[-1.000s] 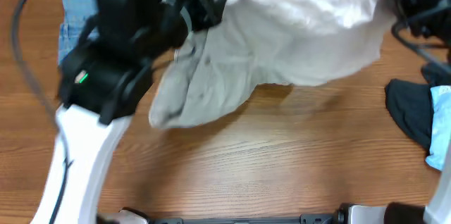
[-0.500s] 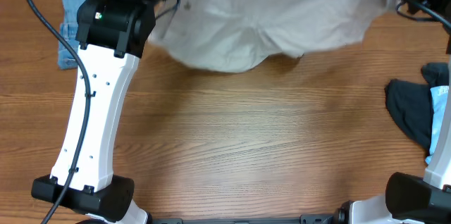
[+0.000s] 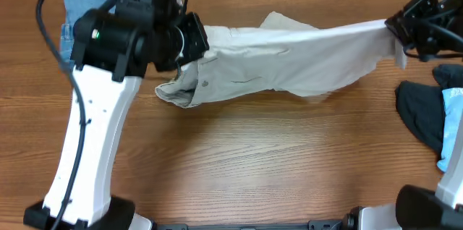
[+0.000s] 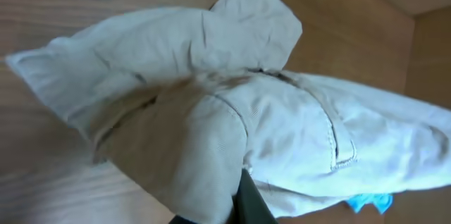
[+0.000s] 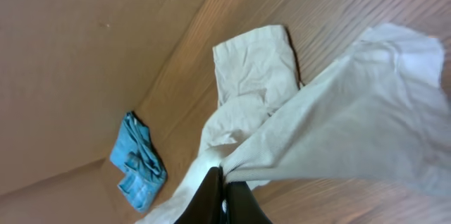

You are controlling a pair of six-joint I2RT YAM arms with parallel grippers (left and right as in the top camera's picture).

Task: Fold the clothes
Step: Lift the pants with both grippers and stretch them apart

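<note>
Hanging between the two claws, the cream-beige cotton pair of shorts (image 3: pixel 289 67) stretches across the far side of the wooden table (image 3: pixel 253 165), from about ten o'clock to two o'clock in the overhead view. The left claw (image 3: pixel 194 43) is pressed together on a bunched part of the pocket end at ten o'clock. The right claw (image 3: pixel 396 26) pinches a thin corner of the fabric at two o'clock, with cloth fanning out from its fingers (image 5: pixel 206 201).

The cloth looks light, soft and limp. It sags in the middle and wrinkles freely, and its crumpled left end hangs above the table. A thin pinch could pull free under tension, so seams, hem corners and the waistband look like the firmest places to hold.

A crumpled blue denim piece (image 3: pixel 70 13) lies at ten o'clock behind the left arm. A dark garment (image 3: pixel 423 114) with a light-blue piece (image 3: pixel 454 125) sits at three o'clock, apart from the shorts.
</note>
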